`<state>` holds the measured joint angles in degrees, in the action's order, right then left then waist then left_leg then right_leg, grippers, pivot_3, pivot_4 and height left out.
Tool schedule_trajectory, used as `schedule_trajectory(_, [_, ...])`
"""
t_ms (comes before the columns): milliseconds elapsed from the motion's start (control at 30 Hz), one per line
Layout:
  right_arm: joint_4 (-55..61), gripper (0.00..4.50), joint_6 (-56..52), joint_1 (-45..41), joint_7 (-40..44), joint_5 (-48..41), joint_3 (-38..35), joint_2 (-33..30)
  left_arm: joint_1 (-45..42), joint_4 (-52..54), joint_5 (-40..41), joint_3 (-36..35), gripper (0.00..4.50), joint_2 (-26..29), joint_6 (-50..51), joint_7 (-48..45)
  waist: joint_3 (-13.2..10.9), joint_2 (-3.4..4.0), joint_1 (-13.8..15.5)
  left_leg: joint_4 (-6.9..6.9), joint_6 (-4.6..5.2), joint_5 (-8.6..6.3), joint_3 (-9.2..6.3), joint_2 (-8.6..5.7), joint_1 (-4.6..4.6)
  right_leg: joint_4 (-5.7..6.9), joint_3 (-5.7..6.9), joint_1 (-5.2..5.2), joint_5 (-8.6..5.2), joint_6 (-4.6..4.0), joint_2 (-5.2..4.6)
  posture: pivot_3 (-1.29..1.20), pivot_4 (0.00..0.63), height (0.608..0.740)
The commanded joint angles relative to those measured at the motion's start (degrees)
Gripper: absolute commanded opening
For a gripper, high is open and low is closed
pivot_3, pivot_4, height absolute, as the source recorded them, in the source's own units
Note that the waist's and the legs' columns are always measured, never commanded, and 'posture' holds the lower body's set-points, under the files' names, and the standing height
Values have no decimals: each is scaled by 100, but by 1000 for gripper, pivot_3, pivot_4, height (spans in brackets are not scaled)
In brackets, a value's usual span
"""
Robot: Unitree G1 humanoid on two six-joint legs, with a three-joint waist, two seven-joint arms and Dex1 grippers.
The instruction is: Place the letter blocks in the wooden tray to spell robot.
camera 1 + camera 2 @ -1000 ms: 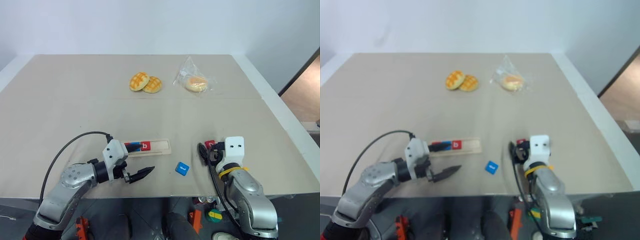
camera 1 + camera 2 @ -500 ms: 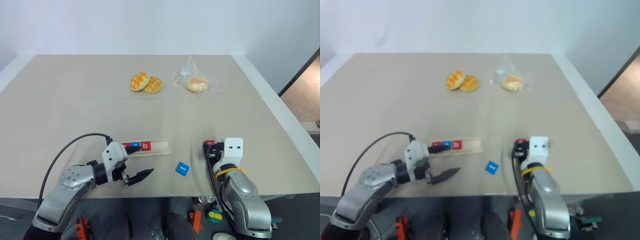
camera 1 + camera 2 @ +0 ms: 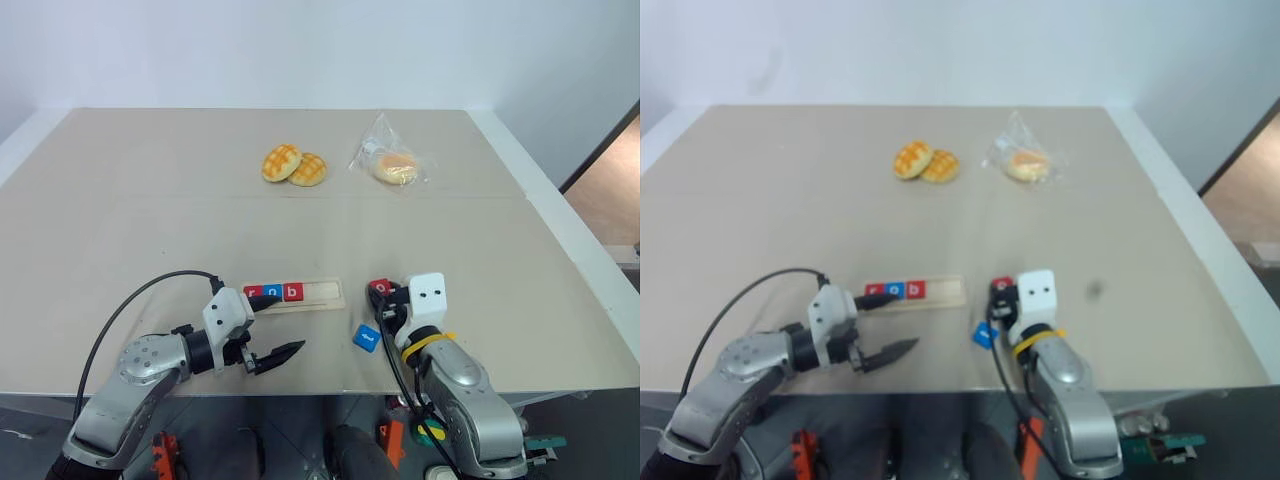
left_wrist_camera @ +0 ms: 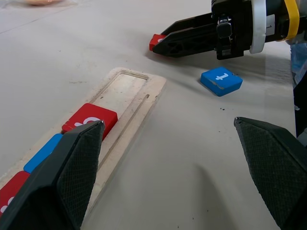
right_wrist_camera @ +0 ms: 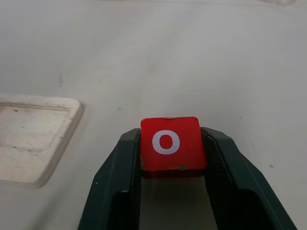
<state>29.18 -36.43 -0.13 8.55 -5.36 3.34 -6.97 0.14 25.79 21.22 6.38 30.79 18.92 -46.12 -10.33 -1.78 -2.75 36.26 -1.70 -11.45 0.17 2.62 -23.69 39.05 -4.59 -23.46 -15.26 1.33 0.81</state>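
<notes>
Right wrist view: right claw (image 5: 172,158) clamps red "o" block (image 5: 171,149); left claw (image 4: 182,163) spread wide, apparently empty.

white "o" read on small red square tile (image 5: 172,149) | white "t" read on small blue square tile (image 4: 221,80) on table | white "b" read on red tile (image 3: 292,292) in pale wooden tray (image 3: 325,292) | neighbouring tray tiles' letters not legible
</notes>
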Motion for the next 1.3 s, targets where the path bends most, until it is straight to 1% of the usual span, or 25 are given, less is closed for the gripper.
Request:
schedule_trajectory(33, [143, 1214, -1, -92, 1, 2, 43, -38, 30, 163, 20, -94, 4500, 45, -41, 42, 0, 0, 0, 0, 0, 0, -1, 0, 0, 0, 1, 0, 0, -1, 1, 0, 150, 740])
schedule_trajectory(167, [178, 1214, -15, -111, 26, 9, 161, -57, 47, 168, 22, -111, 4500, 60, -36, 85, 0, 0, 0, 0, 0, 0, -3, 0, 0, 0, 2, 0, 1, 0, 3, 0, 150, 740])
schedule_trajectory(800, [276, 1214, -193, -113, 173, -120, 211, -67, 26, 163, 39, -159, 4500, 106, 6, 149, 0, 0, 0, 0, 0, 0, -2, 0, 0, 0, 2, 0, 0, -1, 2, 0, 150, 740])
schedule_trajectory(833, [279, 2253, -174, -114, 172, -123, 208, -65, 21, 160, 41, -158, 4500, 105, 7, 148, 0, 0, 0, 0, 0, 0, -2, 0, 0, 0, 2, 0, 0, -1, 2, 0, 150, 740])
schedule_trajectory(867, [284, 2510, -143, -116, 165, -121, 202, -62, 13, 157, 43, -157, 4500, 105, 8, 146, 0, 0, 0, 0, 0, 0, -2, 0, 0, 0, 2, 0, 0, -1, 2, 0, 150, 740])
schedule_trajectory(900, [301, 2937, -107, -113, 171, -127, 190, -64, 5, 153, 41, -153, 4500, 104, 5, 143, 0, 0, 0, 0, 0, 0, -2, 0, 0, 0, 2, 0, 0, 0, 2, 0, 150, 740])
schedule_trajectory(1033, [439, 4324, -49, -139, 308, -241, 78, -156, -28, 150, 32, -128, 4500, 84, -5, 148, 0, 0, 0, 0, 0, 0, -2, 0, 0, 0, 2, 0, 1, 0, 2, 0, 150, 740])
schedule_trajectory(1067, [489, 4451, -59, -170, 376, -303, 2, -207, -34, 149, 30, -121, 4500, 77, -8, 151, 0, 0, 0, 0, 0, 0, -2, 0, 0, 0, 2, 0, 1, 1, 2, 0, 150, 740])
schedule_trajectory(1167, [557, 4451, -155, -410, 836, -665, -386, -613, -56, 140, 20, -104, 4500, 55, -21, 165, 0, 0, 0, 1, 0, 0, -1, -1, 0, 0, 1, 1, 2, 2, 1, 0, 150, 740])
schedule_trajectory(1300, [128, 4451, -333, -933, 1784, -1380, -886, -1420, -114, 99, 9, -61, 4500, 15, -52, 172, 0, -1, 0, 7, 0, 0, 2, -7, 1, 0, -1, 7, 3, 4, -2, 0, 150, 740])
